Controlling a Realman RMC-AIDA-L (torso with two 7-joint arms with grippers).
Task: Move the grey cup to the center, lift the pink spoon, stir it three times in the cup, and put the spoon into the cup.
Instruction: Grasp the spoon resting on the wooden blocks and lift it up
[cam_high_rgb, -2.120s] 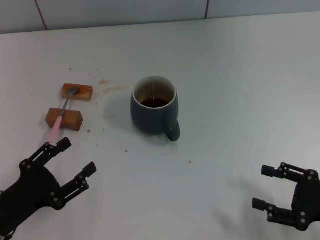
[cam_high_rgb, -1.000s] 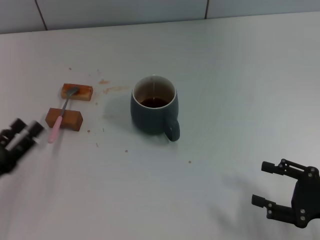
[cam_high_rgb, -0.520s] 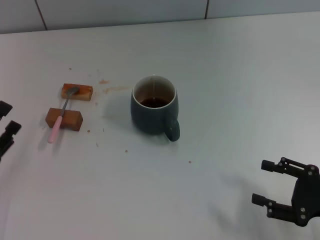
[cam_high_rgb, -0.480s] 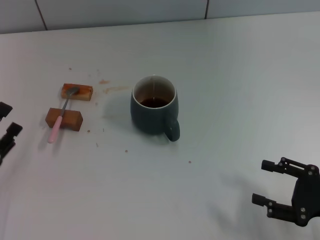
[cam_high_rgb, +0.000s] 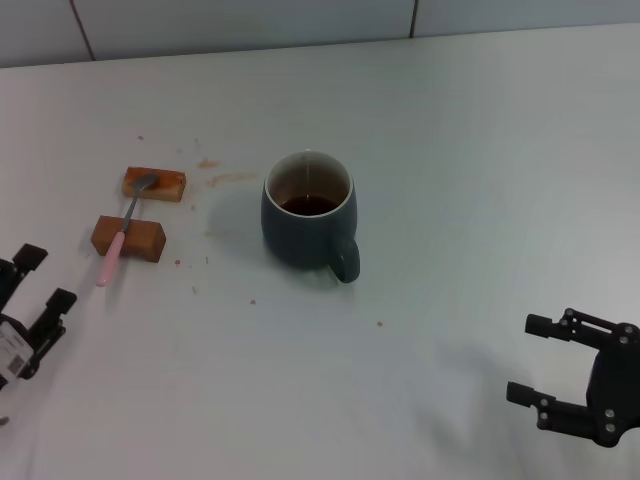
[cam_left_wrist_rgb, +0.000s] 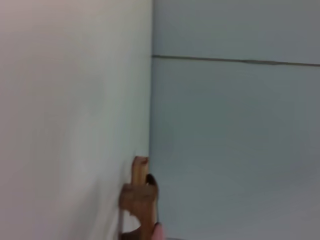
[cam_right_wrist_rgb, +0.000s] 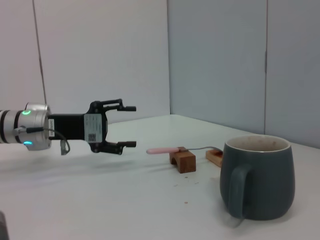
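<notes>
Grey cup (cam_high_rgb: 307, 211) mid-desk; pink spoon (cam_high_rgb: 122, 234) across two wooden blocks (cam_high_rgb: 130, 237) toward the left edge.
Left gripper (cam_high_rgb: 38, 295) and right gripper (cam_high_rgb: 528, 357), both spread, hold nothing.

I see two brown wooden blocks on the white table (cam_high_rgb: 450, 150): the far block (cam_high_rgb: 154, 183) and the near block (cam_high_rgb: 128, 238), set a little apart. Small brown stains (cam_high_rgb: 222, 178) speckle the tabletop just beside them.
</notes>
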